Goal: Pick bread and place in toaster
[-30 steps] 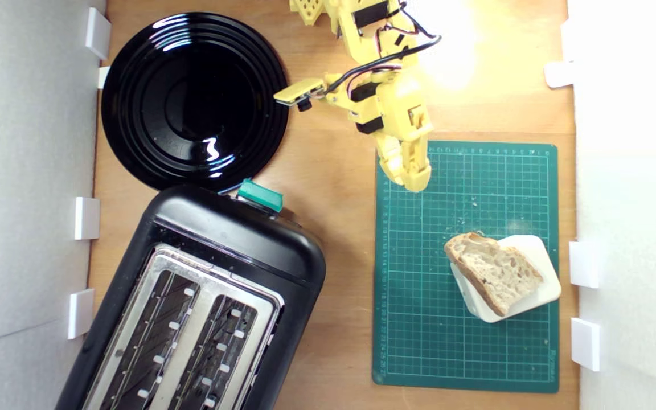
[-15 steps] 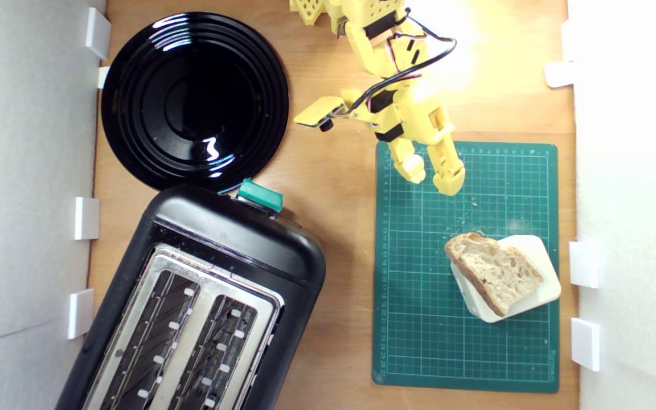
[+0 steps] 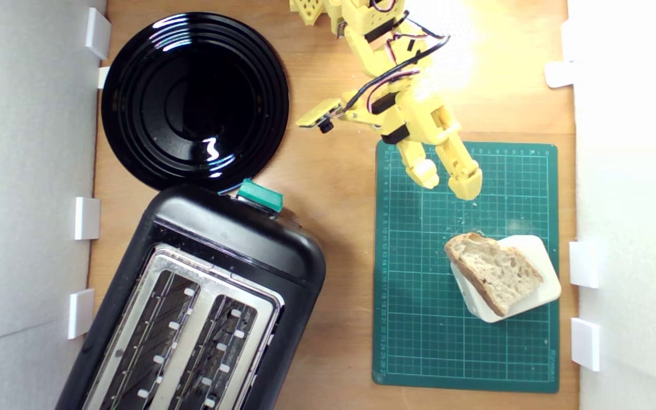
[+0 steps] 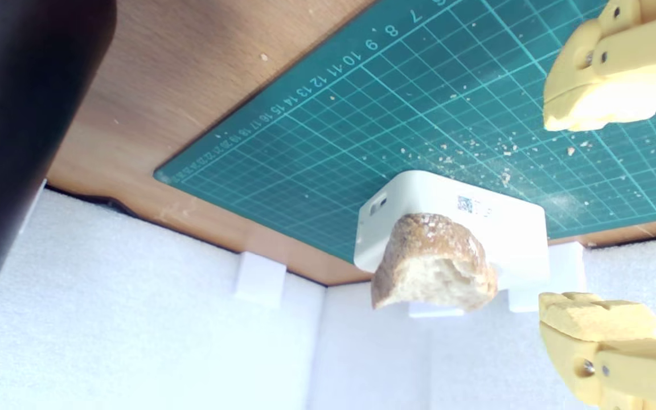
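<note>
Tabletop (image 3: 339,239) holds everything here, going big to small: the black toaster (image 3: 203,296) fills the lower part of the exterior view's left, both slots empty, with a shiny black plate (image 3: 191,102) right above it. On the exterior view's right sits a green cutting mat (image 3: 419,319), and on that a white box (image 3: 538,285) with the bread (image 3: 496,270) lying flat across it, poking out over the edge.

The arm's gripper (image 3: 447,181) hovers over the top of the mat with its fingers (image 4: 595,102) spread wide and holding nothing, a fair gap short of the slice. So I'd call this the reach-in step. Next it probably needs to slide forward and straddle the crust edge that overhangs the box. Path looks clear, just crumbs (image 4: 476,149) around; the box under the slice could get nudged.
</note>
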### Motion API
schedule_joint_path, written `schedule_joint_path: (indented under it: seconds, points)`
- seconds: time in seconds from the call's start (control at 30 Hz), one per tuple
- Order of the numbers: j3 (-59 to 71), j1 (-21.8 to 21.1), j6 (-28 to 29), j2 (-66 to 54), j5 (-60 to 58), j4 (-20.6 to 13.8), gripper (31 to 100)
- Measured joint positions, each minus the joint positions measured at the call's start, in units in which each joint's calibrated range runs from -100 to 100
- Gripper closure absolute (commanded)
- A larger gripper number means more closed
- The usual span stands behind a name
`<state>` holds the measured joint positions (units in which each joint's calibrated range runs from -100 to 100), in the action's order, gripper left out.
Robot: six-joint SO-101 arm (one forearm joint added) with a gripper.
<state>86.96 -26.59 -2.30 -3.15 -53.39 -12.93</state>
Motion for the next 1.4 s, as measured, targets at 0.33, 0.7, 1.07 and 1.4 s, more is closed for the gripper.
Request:
schedule_joint_path:
  seconds: [0.33,0.7,1.07,1.4]
  points:
    - [-5.2,0.1,0.2,6.6,-3.6,0.0,38.7]
    - [-12.5,0.0,0.2,13.2,-3.6,3.0,38.4]
    - [-17.0,0.1,0.2,15.1,-3.6,6.6,38.4]
    - [-22.0,0.0,0.2,19.8,-3.6,6.3,38.4]
